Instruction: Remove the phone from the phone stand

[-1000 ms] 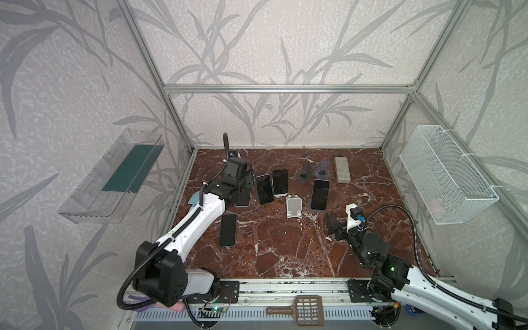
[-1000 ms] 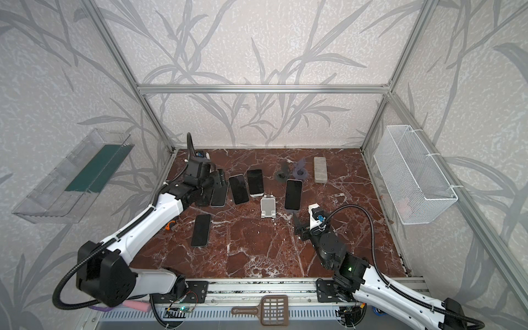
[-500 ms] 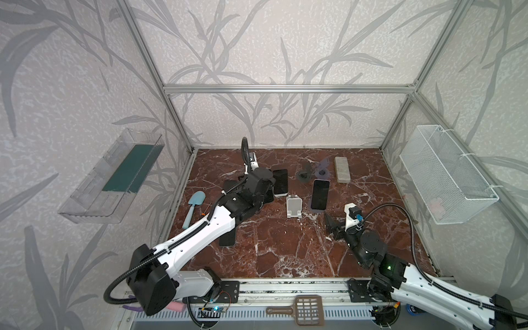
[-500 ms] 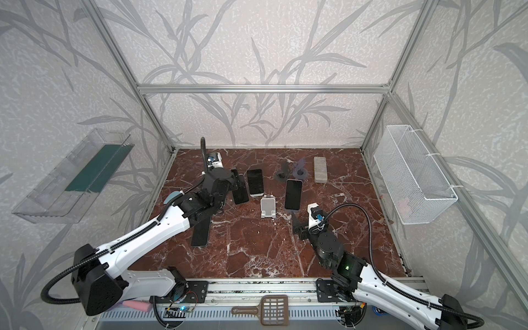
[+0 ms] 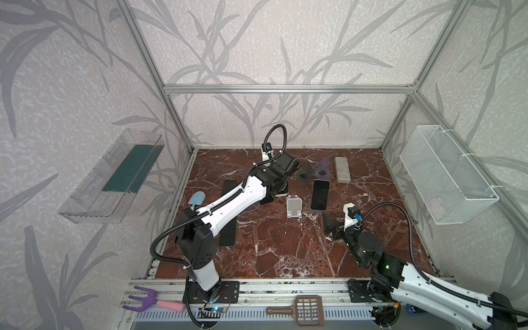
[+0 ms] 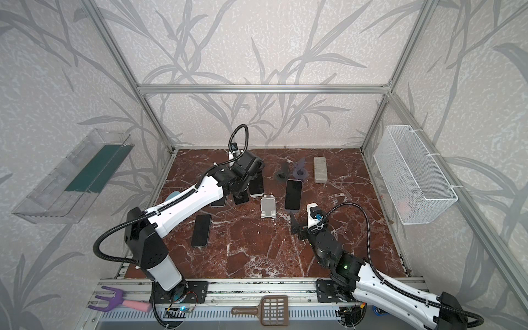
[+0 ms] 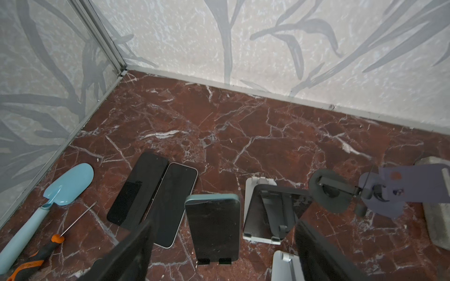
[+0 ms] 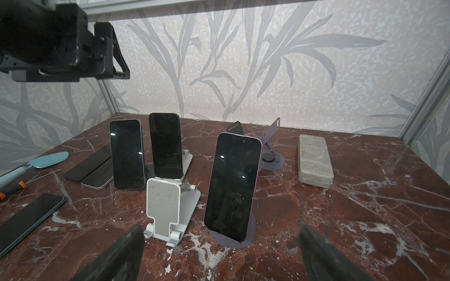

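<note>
Three phones are propped upright on stands, all with dark screens. A purple-edged phone (image 8: 232, 187) is leaned back on a round purple stand (image 8: 247, 239) near the middle of the worktop (image 8: 341, 219). Further to the left, a teal-edged phone (image 8: 126, 154) is carried by a black-footed stand (image 7: 203, 261). Just beside it, a black phone (image 8: 165, 146) is rested on a white folding stand (image 8: 187, 161), tilted slightly backward.
</note>
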`<state>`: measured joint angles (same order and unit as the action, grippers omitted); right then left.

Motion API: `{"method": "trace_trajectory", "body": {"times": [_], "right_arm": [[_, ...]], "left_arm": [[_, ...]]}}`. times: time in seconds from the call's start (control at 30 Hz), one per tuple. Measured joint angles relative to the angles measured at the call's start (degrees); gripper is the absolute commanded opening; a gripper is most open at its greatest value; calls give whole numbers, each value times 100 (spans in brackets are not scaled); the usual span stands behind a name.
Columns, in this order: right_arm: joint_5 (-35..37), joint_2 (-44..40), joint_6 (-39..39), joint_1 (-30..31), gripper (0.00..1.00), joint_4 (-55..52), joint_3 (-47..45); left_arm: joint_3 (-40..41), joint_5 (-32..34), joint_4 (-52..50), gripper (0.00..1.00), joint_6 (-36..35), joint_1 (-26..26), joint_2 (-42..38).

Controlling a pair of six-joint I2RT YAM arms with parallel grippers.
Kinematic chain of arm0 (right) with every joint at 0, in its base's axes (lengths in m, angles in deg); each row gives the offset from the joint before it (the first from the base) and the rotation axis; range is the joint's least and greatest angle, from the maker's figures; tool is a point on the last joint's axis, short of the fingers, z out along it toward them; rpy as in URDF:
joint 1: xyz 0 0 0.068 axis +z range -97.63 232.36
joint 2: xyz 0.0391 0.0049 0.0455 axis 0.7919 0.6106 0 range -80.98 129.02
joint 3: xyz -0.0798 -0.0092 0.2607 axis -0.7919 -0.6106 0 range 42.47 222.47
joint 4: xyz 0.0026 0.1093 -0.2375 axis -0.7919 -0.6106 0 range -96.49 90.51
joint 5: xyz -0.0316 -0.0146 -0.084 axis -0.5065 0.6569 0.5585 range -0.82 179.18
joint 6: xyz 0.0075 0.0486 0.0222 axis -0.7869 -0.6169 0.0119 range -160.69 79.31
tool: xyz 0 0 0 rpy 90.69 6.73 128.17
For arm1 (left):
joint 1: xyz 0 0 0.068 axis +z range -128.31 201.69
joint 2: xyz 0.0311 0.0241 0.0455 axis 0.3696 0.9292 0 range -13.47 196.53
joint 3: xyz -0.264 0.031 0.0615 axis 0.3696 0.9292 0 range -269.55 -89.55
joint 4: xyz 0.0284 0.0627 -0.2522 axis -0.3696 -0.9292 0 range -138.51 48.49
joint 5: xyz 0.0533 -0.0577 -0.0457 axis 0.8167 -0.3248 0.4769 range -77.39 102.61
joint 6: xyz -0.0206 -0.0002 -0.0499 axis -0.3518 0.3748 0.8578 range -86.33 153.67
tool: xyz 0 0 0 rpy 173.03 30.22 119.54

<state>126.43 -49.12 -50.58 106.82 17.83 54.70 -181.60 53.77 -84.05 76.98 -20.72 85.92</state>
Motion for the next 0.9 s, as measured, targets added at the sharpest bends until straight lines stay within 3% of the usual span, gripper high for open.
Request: {"method": "trace_trajectory", "body": {"times": [0.03,0.5,0.9], "right_arm": [[-2,4,2,0,98,0,0],[-28,168,4,0,99,0,0],[-133,197,7,0,99,2,0]], "left_arm": [[2,-39,-92,99,7,0,26],[1014,-822,221,97,-2,210,15],[1036,-1141,422,96,-20,522,15]]}}
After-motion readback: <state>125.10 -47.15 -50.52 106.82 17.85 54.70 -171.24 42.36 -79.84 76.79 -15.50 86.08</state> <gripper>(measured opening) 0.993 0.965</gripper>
